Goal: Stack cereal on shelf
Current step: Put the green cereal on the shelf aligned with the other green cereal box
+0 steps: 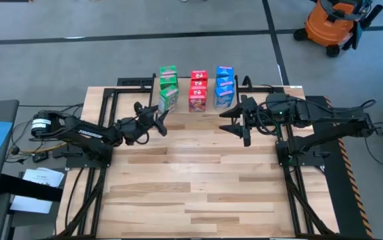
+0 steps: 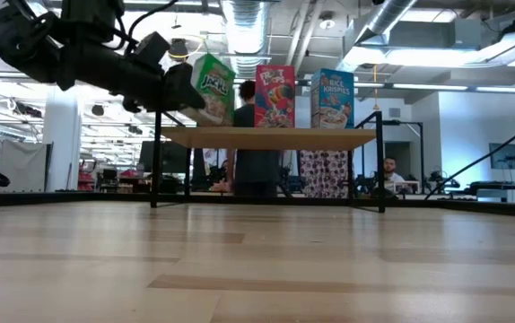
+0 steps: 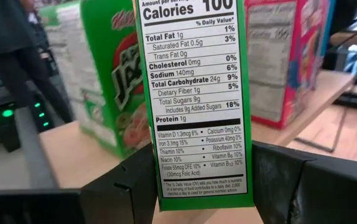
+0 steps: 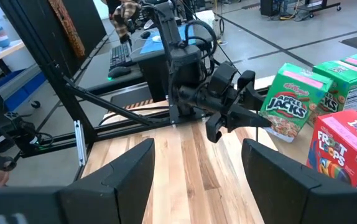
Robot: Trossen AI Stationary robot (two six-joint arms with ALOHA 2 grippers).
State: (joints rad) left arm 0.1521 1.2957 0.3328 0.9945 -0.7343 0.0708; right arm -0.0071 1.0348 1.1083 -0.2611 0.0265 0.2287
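Left end effector (image 1: 157, 117) grips 1 green cereal box (image 1: 169, 99), tilted, at the left end of the shelf (image 2: 266, 137). Right end effector (image 1: 235, 120) hangs with fingers wide and nothing between them, near the shelf's right end above the worktop (image 1: 191, 193).

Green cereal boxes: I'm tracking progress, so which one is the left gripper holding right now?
The front green box, nearest the arms. The left gripper is clamped on it; the other green boxes stand free behind it.
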